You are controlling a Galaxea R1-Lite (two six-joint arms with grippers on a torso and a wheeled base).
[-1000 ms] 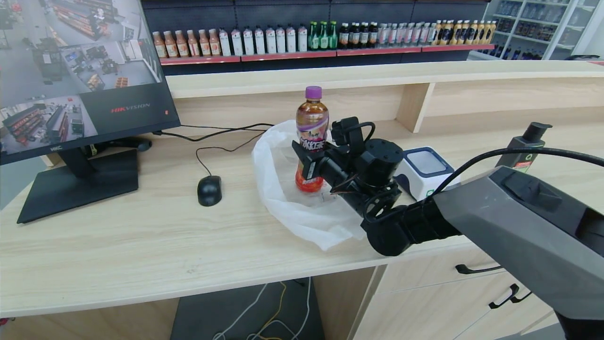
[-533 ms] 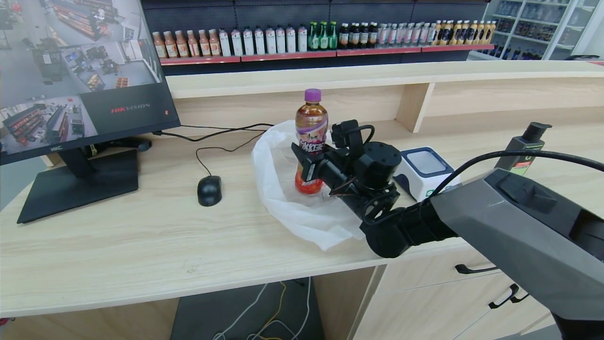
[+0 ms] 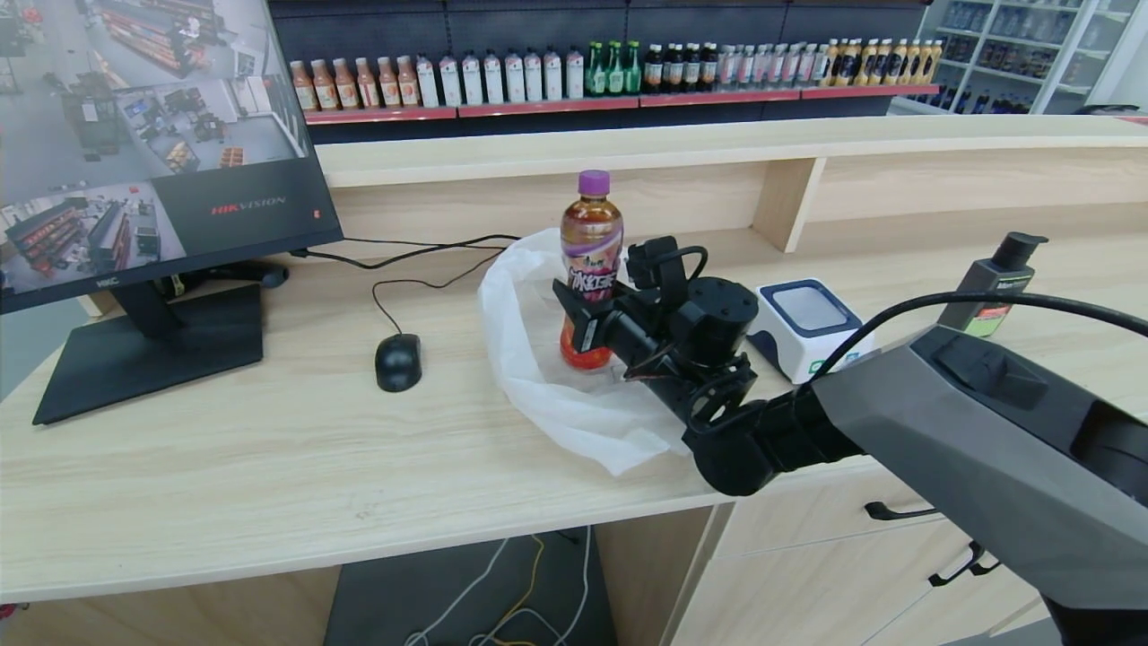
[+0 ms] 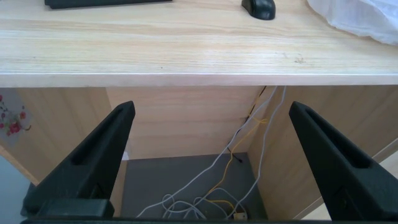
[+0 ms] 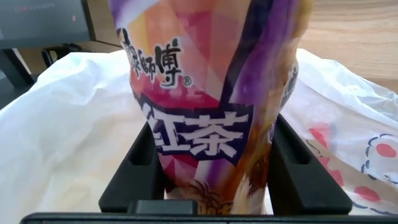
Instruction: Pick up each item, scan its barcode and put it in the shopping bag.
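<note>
Down a touch comes your right arm since 1 second ago, and the bottle (image 3: pixel 591 260) sinks with it. Your right gripper (image 3: pixel 581 309) is clamped on that bottle's lower half, holding it upright over the white shopping bag (image 3: pixel 547 395) on the counter (image 3: pixel 269 449), with the scanner (image 3: pixel 807 323) near on the right. Your left gripper (image 4: pixel 211 112) hangs in front of the counter edge, its 2 fingers spread wide on nothing.

You see the right gripper (image 3: pixel 583 316) clamped around an upright purple-capped amber plastic bottle (image 3: pixel 591 238) over the crumpled white plastic shopping bag (image 3: pixel 529 368), with the white box-shaped scanner (image 3: pixel 807 325) just right.
</note>
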